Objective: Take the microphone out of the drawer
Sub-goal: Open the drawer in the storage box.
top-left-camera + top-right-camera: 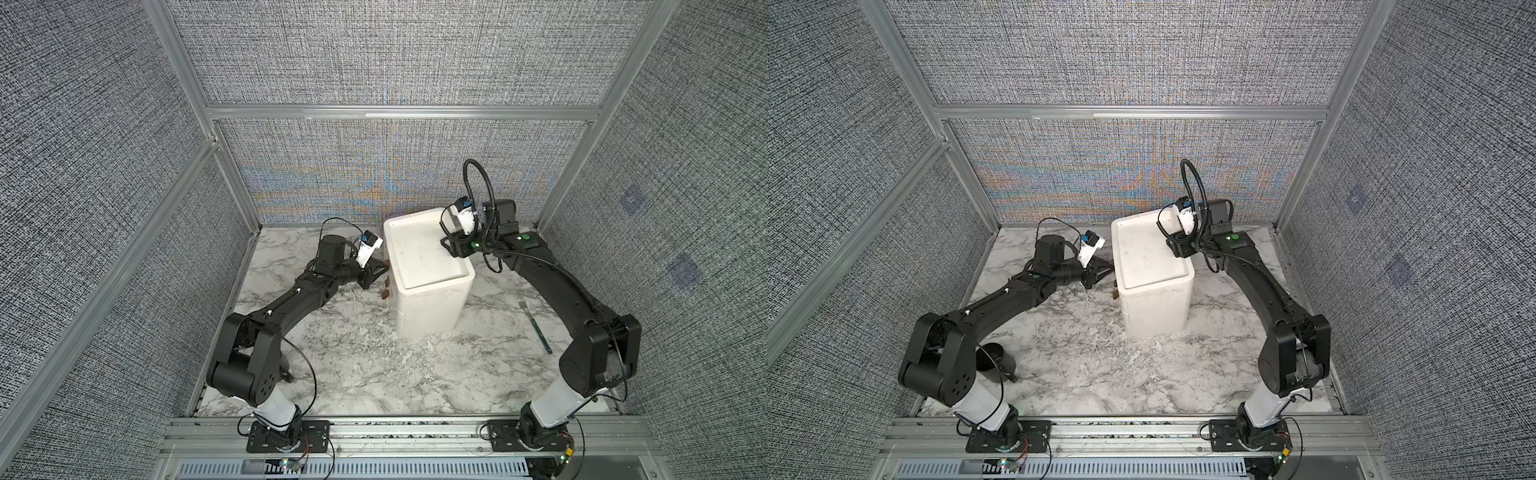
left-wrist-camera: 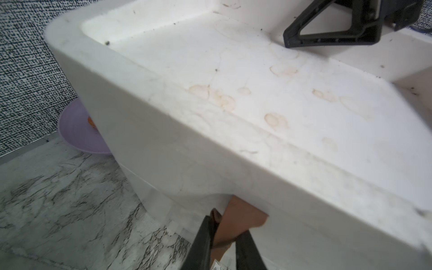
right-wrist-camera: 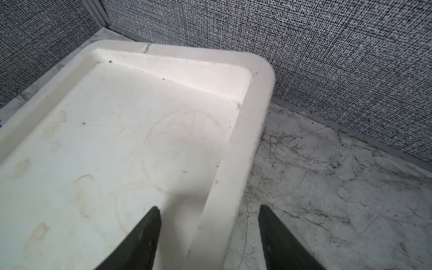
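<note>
Nearest, the grooved aluminium rail (image 1: 415,432) carries both arm bases at the near edge of the marble-patterned bench (image 1: 353,374). At mid-bench stands the white plastic drawer unit (image 1: 432,307), with no drawer pulled out. The left jaws pinch narrowly on the topmost brown tab handle (image 2: 243,215) on its left face. The right jaws straddle the unit's right rim, one finger inside the stained top tray and one outside, open around it with a gap on both sides.

The microphone shows nowhere. Presumably it lies inside one of the drawers, and which one cannot be told. I would expect it to be stiff, fairly light, and rounded enough to roll or slip. The grip therefore belongs across the middle of its body, not on the head. Its shape and how it lies are unknown.

A lilac plate (image 2: 77,133) sits half hidden behind the unit, with something orange on it. A green-handled fork (image 1: 536,324) lies to the right.
</note>
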Controlling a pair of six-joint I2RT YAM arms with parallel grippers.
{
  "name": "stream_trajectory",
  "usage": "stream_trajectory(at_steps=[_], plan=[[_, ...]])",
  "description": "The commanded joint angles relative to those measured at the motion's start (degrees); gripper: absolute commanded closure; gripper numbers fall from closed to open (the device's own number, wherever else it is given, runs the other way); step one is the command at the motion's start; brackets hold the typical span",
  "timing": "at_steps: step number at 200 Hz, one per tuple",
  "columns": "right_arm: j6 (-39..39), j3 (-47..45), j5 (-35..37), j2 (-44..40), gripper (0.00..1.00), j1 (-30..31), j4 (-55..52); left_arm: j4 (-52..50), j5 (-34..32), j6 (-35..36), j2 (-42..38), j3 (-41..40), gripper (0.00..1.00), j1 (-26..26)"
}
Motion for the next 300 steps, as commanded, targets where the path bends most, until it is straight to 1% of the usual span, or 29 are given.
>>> stream_trajectory(at_steps=[1,10,30,62,103,142,185,234,281,300], plan=[[-0.67,-0.5,-5.21,0.92,0.32,1.33,-3.3,2.32,3.87,0.63,-0.65,1.2,0.94,-0.38],[-0.69,-0.54,-5.0,0.86,0.32,1.37,-3.37,2.2,3.61,0.31,-0.74,1.3,1.0,-0.43],[-0.41,-0.66,-4.22,0.82,0.32,1.34,-3.39,1.68,2.32,-0.45,-1.3,1.3,1.0,-0.46],[0.02,-0.68,-1.95,0.57,0.32,1.3,-3.14,-0.45,-1.53,-2.04,-2.74,1.07,1.0,-0.48],[0.23,-0.72,-0.7,0.5,0.32,1.22,-2.97,-1.36,-6.18,-3.38,-6.41,-2.41,1.0,-0.58],[1.11,-0.65,1.7,0.74,0.32,1.11,-2.79,-4.52,-10.63,-4.07,-9.91,-4.54,1.0,-0.65],[1.27,-1.01,2.38,0.2,0.32,1.13,-2.21,-8.24,-19.52,-5.83,-13.29,-6.58,1.0,-0.65],[1.28,-1.34,3.1,-0.48,0.32,1.11,-2.17,-9.37,-25.76,-8.71,-17.08,-9.9,1.0,-0.63],[1.31,-1.63,3.02,-0.74,0.32,1.12,-2.34,-12.45,-30.73,-9.69,-21.4,-12.12,1.0,-0.65],[1.27,-1.49,2.93,-0.53,0.32,1.13,-2.48,-16.53,-35.19,-13.61,-22.92,-11.31,1.0,-0.63]])
